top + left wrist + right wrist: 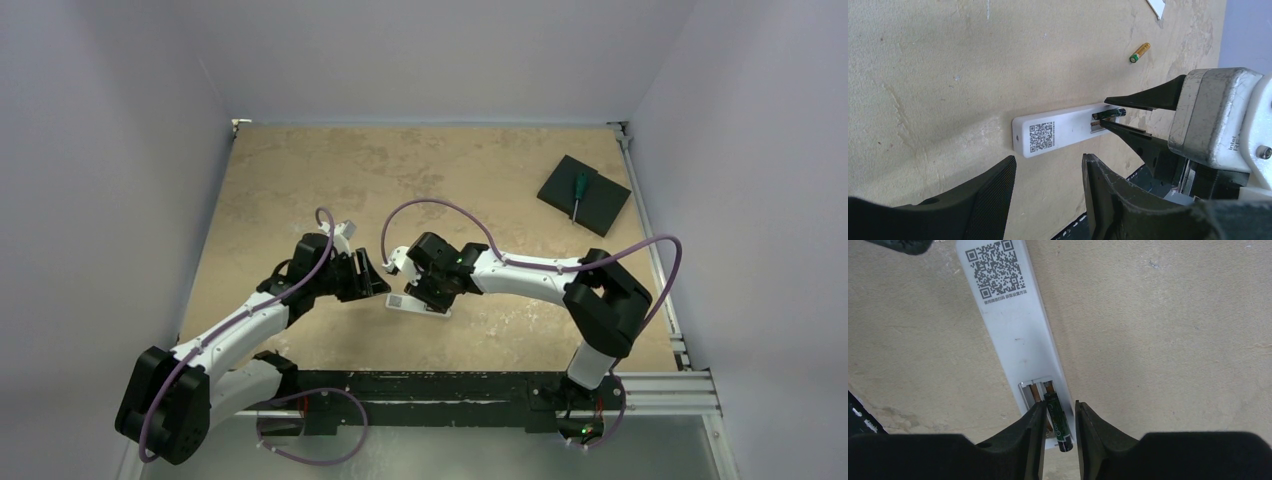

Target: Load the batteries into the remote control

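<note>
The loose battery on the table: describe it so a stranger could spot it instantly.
On the tan table lies a white remote, back up. Beyond its open-slot end, apart from it, a small battery lies alone. It is gold-orange with a green tip, unlike the dark battery at the slot.

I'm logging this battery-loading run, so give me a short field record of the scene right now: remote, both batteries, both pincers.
remote: white, back up on table, recess open
dark battery: at the recess, flanked by right pincer; grip unclear
gold battery: loose on table, apart from remote
left pincer: open, empty, near remote's QR code
</note>
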Tool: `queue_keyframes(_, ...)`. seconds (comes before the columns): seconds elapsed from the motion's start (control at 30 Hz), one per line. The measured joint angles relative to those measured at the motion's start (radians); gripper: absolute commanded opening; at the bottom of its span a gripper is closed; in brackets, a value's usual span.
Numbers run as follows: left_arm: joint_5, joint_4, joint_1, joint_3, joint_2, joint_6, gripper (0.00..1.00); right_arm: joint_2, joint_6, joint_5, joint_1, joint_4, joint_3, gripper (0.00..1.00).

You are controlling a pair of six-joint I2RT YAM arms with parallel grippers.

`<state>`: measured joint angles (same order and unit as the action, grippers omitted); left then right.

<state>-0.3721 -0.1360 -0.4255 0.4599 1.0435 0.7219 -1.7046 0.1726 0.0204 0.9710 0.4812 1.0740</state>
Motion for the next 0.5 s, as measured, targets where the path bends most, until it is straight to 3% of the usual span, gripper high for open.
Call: queue_keyframes(0.5,0.000,0.000,0.000,0.000,0.000,0.000,0.51,-0.004,-0.003,0.000,0.004,-0.005,0.000,0.39)
